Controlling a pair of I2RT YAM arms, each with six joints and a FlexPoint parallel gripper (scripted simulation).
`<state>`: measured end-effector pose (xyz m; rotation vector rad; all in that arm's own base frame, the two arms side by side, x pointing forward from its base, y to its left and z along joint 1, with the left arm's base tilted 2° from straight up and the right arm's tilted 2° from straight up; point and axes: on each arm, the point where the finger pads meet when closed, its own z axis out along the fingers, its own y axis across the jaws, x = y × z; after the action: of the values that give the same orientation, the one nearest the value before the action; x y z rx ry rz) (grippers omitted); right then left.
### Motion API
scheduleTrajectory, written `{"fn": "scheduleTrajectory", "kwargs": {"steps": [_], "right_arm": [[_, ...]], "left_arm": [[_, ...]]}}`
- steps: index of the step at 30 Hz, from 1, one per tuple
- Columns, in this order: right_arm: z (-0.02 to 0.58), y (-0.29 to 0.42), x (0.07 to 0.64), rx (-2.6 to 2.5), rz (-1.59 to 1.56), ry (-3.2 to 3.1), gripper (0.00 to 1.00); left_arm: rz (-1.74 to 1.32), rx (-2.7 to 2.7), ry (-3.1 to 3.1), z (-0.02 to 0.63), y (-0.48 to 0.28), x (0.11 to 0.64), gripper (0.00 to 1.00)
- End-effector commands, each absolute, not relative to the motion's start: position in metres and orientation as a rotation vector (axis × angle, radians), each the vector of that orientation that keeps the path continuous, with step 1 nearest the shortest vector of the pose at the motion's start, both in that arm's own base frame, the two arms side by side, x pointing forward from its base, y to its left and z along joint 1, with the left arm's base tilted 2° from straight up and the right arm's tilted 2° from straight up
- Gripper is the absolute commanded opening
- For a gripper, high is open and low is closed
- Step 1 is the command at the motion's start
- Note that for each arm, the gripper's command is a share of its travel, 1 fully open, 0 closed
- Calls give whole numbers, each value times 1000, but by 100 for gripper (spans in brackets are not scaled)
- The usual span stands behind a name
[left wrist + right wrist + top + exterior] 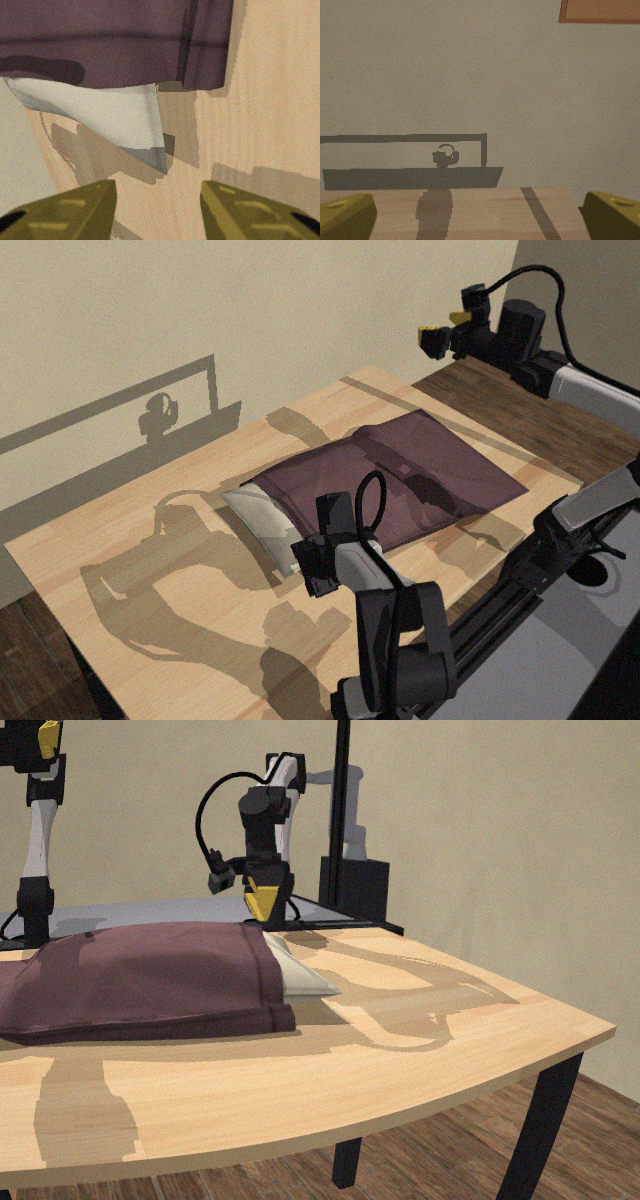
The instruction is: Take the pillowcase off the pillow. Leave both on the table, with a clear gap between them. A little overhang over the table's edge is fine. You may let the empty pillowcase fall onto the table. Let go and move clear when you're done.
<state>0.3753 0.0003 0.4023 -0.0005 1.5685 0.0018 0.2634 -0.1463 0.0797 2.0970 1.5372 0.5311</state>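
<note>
The pillow [268,516] [305,978] [115,112] lay mostly inside the plum pillowcase [330,472] [155,973] [110,55], its pale end showing at the left in the top view. Both rested together on the pale wooden table [62,560] [361,1092] [270,125] [395,215], with no gap between them. The case's flatter closed end reached toward the table's right edge but stayed on the wood.

Open tabletop, crossed by arm shadows, stretched left of the pillow, and a narrower strip ran along the far side. The left gripper [320,570] [263,900] [158,189] hung above the near corner of the pale end, fingers partly open and holding nothing. The right gripper [438,327] [49,739] [479,202] stood high and well apart from the cloth, wide open with nothing in it.

Beyond the table rose a beige wall [284,317] [491,849] [520,75]. Dark wooden floor [31,648] [465,1133] showed past its edges, and a grey platform [506,648] [129,911] bordered the near side.
</note>
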Motion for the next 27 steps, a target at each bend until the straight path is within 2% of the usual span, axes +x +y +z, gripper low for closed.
{"fn": "scheduleTrajectory", "kwargs": {"steps": [1,27], "right_arm": [[438,-5,374,9,-22,1464,100],[438,-5,374,9,-22,1464,100]], "left_arm": [[542,2011,1480,94,-160,284,45],[540,2020,1483,57,-165,306,45]]}}
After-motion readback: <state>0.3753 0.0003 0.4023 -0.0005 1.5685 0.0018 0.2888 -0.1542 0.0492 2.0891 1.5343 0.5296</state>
